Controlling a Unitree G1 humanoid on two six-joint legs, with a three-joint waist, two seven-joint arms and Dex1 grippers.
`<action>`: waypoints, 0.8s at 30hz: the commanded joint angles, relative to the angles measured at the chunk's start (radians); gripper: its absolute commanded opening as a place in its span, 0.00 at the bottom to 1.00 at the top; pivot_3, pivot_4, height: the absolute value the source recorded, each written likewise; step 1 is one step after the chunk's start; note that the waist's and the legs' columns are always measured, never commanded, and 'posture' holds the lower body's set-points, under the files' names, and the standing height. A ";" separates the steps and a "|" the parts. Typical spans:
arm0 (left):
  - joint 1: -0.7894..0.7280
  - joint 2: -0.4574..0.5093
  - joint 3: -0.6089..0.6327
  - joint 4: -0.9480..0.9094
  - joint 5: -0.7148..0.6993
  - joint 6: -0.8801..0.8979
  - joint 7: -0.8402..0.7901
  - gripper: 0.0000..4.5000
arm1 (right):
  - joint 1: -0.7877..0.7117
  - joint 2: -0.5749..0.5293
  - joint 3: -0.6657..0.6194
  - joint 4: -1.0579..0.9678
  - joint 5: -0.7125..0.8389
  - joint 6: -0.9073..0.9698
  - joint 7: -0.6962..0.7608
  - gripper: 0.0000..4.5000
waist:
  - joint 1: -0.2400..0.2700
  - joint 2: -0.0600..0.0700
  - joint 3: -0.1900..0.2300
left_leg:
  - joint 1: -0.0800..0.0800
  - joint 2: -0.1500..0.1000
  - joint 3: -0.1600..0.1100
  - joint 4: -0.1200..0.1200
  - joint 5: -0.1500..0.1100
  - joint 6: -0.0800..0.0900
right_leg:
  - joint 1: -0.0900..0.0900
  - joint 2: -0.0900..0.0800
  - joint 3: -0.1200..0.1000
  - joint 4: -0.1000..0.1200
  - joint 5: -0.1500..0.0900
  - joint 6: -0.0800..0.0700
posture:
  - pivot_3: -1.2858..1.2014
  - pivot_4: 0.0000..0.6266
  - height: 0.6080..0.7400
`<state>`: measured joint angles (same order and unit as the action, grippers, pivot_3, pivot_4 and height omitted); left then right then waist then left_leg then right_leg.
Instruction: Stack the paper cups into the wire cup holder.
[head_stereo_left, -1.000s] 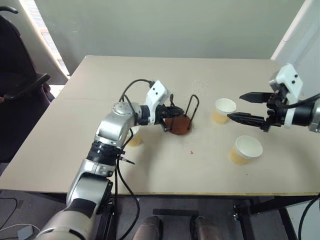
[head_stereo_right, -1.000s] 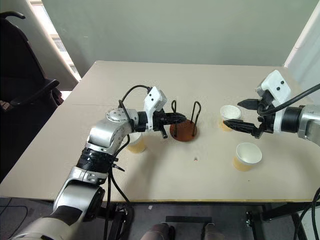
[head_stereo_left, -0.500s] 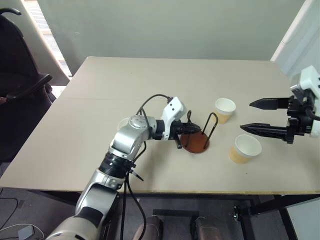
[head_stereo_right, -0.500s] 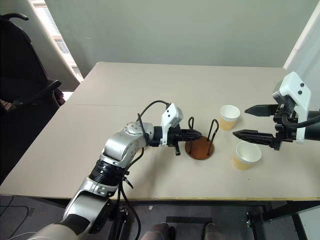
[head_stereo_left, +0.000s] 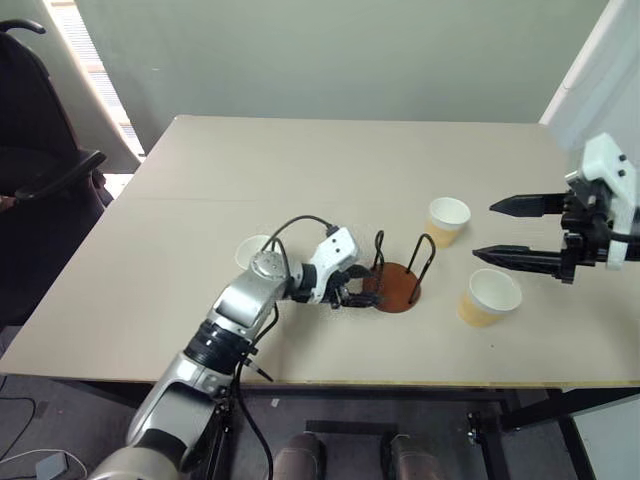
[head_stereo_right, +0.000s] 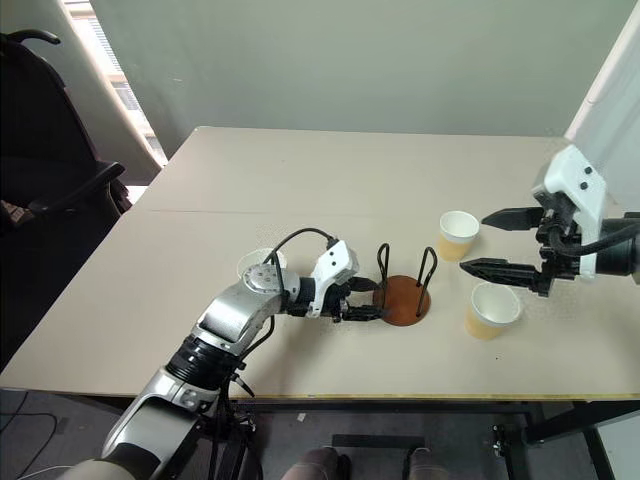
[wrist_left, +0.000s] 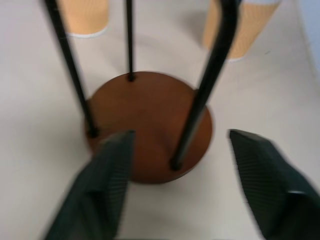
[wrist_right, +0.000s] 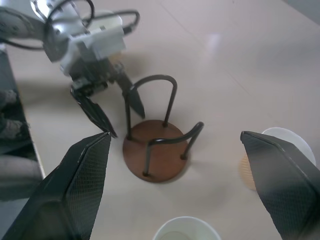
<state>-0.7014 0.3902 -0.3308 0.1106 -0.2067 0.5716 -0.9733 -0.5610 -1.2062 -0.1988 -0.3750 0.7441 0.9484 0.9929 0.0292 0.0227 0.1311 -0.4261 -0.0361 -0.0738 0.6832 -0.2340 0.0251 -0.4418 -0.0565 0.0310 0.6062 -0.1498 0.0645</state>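
Note:
The wire cup holder (head_stereo_left: 398, 287), a brown disc with two dark wire loops, stands upright and empty near the table's middle front. My left gripper (head_stereo_left: 358, 292) lies low at its left side, open, its fingers (wrist_left: 102, 185) spread either side of the disc's near edge and gripping nothing. One paper cup (head_stereo_left: 447, 220) stands behind the holder to its right, and a second (head_stereo_left: 488, 297) nearer the front right. A third (head_stereo_left: 255, 247) peeks out behind my left arm. My right gripper (head_stereo_left: 487, 230) hovers open above the two right cups.
The beige table (head_stereo_left: 300, 170) runs back to a grey wall. A black chair (head_stereo_left: 40, 150) stands off its left side. A white panel (head_stereo_left: 600, 70) rises at the far right. The front edge lies close below the holder.
My left gripper, shut at the holder's near wire loop, has sunk toward the table and opened, letting go. The holder now stands nearer the right cups and the front. The right gripper stays open.

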 joint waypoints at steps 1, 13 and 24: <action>-0.002 0.015 0.021 -0.038 0.007 -0.032 -0.001 0.99 | -0.082 0.002 0.094 0.068 -0.102 -0.080 0.011 0.96 | -0.001 0.000 0.000 | 0.000 0.000 0.000 0.000 0.000 0.000 | 0.000 0.000 0.000 0.000 0.000 0.000 | 0.52 0.24 1.00; -0.049 0.074 0.154 -0.168 -0.086 0.015 -0.013 0.99 | -0.356 0.138 0.389 0.378 -0.395 -0.311 0.180 0.96 | -0.002 0.000 0.000 | -0.001 0.000 -0.001 0.000 -0.002 0.002 | -0.002 -0.001 -0.001 0.001 0.002 0.000 | 0.52 0.24 1.00; -0.117 0.205 0.281 -0.113 -0.102 -0.012 0.003 0.99 | -0.483 0.277 0.509 0.698 -0.635 -0.521 0.266 0.96 | -0.004 0.000 0.000 | -0.001 0.002 -0.001 -0.001 -0.004 0.001 | -0.003 -0.001 -0.003 0.002 0.001 -0.005 | 0.52 0.24 1.00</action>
<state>-0.7890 0.5813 -0.0814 0.0025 -0.3107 0.5853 -0.9743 -1.0096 -0.9250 0.3160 0.3017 0.1420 0.4666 1.2474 0.0252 0.0231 0.1310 -0.4269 -0.0344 -0.0750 0.6819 -0.2384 0.0257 -0.4453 -0.0571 0.0279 0.6079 -0.1482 0.0594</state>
